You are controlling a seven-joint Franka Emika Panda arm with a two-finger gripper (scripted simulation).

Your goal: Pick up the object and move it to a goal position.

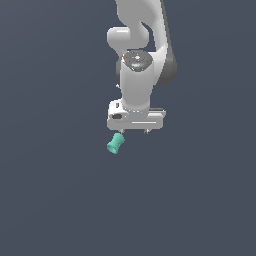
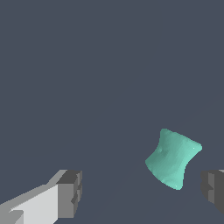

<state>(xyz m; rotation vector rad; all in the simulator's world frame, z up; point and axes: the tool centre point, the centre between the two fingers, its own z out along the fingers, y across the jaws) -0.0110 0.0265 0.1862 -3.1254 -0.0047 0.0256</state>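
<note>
- The gripper (image 1: 134, 131) hung under the white arm (image 1: 140, 45) with its jaws spread wide and nothing held between them; in the wrist view a broad gap separated the two dark fingertips (image 2: 72, 192).
- The object (image 2: 173, 158), a small teal-green spool with a narrow waist and flared ends, lay inside that gap but far off centre, close beside one fingertip and well apart from the other.
- In the exterior view the object (image 1: 115, 143) sat just below the finger on that view's left, tilted, its axis running slantwise rather than square to the jaws.
- Whether it touched that near finger could not be told; a thin strip of background seemed to separate them in the wrist view.
- It looked rigid and light: a solid moulded shape, far smaller than the gripper, with no sign of give.
- Its smooth, curved surface was probably slippery, and the flared ends would tend to cam it sideways under uneven pressure.
- The waist seemed the best place to take hold, since the flares on either side would stop it sliding out along its axis.
- A clean grasp likely called for centring the jaws over the waist and turning the wrist so the pads met its sides squarely before closing.
</note>
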